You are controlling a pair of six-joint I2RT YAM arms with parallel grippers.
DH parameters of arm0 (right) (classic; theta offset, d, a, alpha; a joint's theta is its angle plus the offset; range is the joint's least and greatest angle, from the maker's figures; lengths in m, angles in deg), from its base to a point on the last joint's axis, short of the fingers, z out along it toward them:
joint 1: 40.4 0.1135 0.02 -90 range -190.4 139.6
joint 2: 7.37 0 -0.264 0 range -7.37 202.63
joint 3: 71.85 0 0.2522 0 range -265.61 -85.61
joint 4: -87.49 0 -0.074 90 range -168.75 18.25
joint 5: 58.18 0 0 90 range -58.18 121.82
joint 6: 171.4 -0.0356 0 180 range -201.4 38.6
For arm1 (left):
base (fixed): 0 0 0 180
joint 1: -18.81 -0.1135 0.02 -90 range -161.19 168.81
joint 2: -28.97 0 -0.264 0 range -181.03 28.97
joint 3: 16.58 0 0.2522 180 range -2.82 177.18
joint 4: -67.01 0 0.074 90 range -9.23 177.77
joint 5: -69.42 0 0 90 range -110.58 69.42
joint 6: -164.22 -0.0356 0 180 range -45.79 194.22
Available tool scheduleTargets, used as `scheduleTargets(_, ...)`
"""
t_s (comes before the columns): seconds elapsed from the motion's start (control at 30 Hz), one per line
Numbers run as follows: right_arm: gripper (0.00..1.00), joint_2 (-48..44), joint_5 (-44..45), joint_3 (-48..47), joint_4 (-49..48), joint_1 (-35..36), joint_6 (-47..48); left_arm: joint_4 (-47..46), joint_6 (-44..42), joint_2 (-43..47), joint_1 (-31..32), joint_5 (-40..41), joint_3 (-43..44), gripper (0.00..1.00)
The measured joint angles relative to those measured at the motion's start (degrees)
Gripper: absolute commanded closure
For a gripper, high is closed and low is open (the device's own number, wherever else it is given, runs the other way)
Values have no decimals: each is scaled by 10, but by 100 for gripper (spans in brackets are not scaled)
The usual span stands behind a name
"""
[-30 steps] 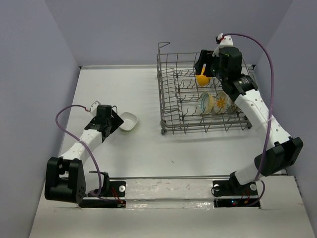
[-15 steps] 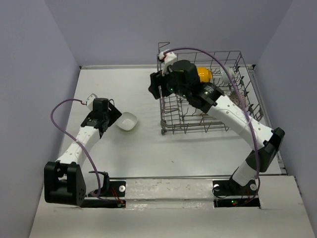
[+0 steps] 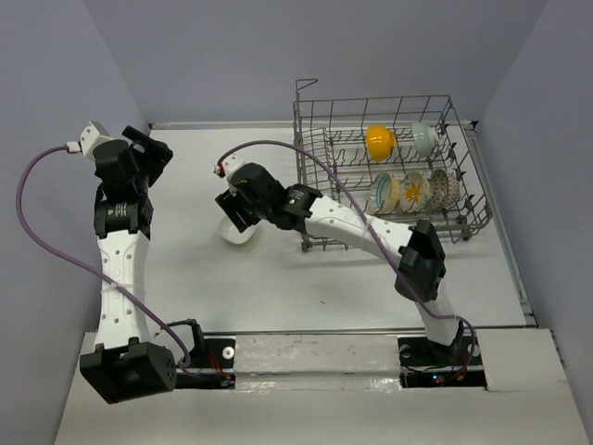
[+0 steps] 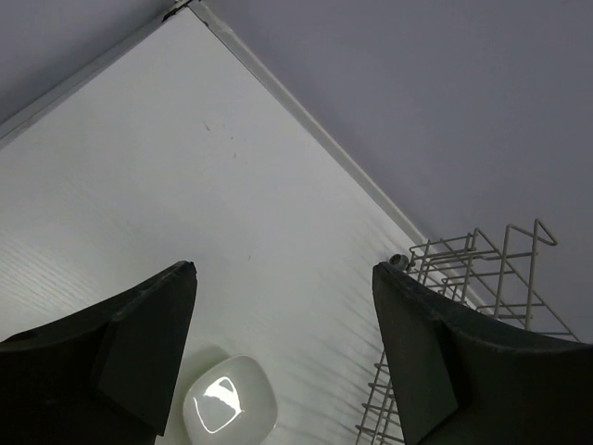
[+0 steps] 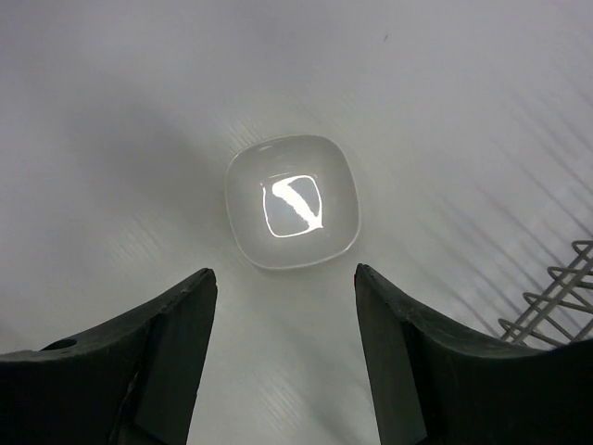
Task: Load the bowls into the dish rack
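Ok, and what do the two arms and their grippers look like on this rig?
The left arm and right arm match: white link shells, black joints and bases. A purple cable loops along each. The left gripper and right gripper have broad, black, wedge-shaped fingers. No markings are legible.

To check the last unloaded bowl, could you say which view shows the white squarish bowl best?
Right wrist view: the white squarish bowl lies whole and centred. The top view shows it partly hidden by the right arm; the left wrist view, small at the bottom edge.
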Motion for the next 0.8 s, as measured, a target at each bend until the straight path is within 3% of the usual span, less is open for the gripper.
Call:
scheduleTargets(0.33,39,153,5,-77,5,18,10,12,3,-12,-37,-47,54,14)
scheduleTargets(0.8,46,226,10,-126,4,38,14,4,4,-10,-38,-81,64,14)
